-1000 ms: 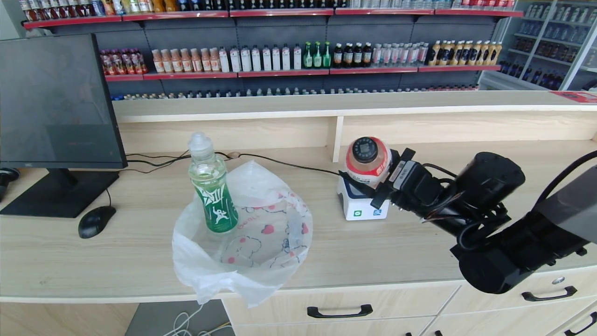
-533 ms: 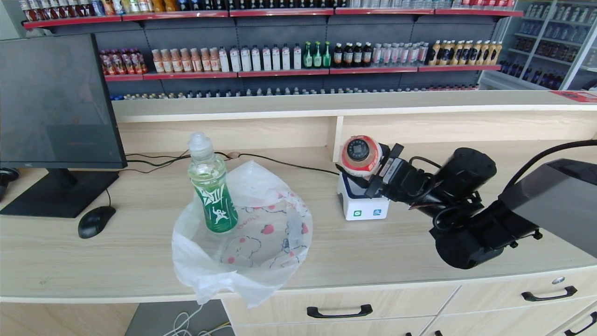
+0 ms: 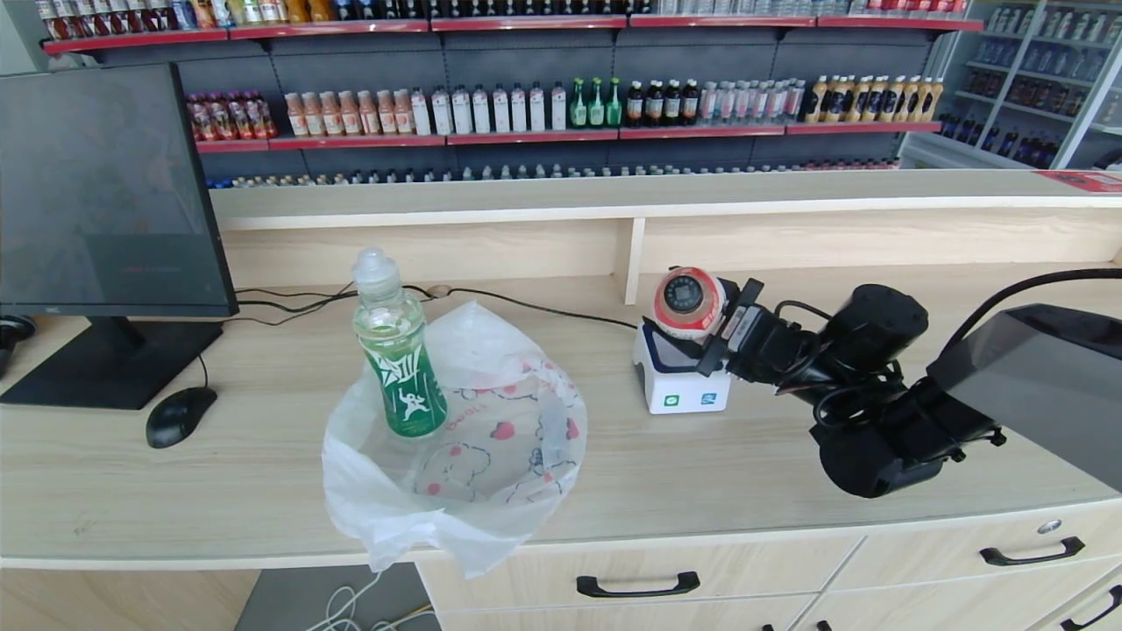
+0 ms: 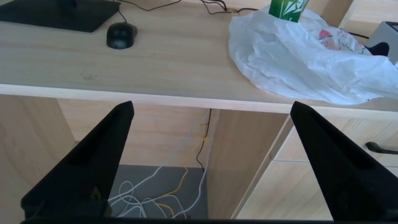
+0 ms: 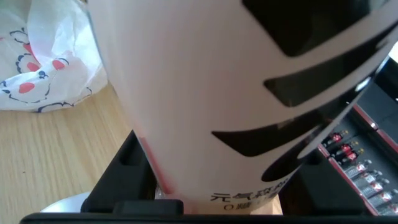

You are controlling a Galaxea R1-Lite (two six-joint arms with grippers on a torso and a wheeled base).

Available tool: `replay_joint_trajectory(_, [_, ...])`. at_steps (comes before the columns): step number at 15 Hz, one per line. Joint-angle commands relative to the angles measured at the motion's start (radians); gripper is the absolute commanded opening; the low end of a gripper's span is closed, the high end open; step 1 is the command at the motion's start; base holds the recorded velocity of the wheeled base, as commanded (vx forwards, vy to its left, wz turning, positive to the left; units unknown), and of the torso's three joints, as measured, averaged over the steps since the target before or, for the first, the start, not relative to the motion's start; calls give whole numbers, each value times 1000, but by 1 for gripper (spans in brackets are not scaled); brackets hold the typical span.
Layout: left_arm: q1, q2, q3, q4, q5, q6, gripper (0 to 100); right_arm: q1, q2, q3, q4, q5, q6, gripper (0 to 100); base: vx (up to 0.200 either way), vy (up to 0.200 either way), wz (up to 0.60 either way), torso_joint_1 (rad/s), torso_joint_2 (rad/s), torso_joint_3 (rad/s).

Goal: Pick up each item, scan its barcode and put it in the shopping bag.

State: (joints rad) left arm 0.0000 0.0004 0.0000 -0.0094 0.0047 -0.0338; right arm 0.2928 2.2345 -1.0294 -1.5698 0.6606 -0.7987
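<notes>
The white bottle is pinched in the right gripper, whose fingers are closed on its body from the side. Its long axis is set crosswise to the fingers and tilted. One round end is turned up toward the robot, and the other is pointed down and away. The scanner sits directly beneath the fingers, with the bottle just above it; whether the two touch cannot be told. The scanning step is judged to be in hand, so the relation that matters next is the one to the shopping bag. Its open mouth lies to the left of the fingers, lower than them and somewhat nearer the robot, well apart, with bare counter between. A green bottle is stood upright in the far part of that mouth, on the side away from the fingers, so the free room is judged to be on the near side. The left gripper is held with its fingers spread and nothing between them, below the counter's front edge. The right arm is therefore judged the one to carry the white bottle across.
</notes>
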Motion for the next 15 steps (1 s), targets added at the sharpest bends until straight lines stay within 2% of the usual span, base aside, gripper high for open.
replay_joint_trajectory(1, [0, 0, 0, 0, 0, 0, 100, -4, 13, -3, -1, 1, 0, 0, 0, 0, 0, 0, 0, 0])
replay_joint_trajectory(15, [0, 1, 0, 0, 0, 2, 100, -4, 30, -20, -1, 1, -28, 0, 0, 0, 0, 0, 0, 0])
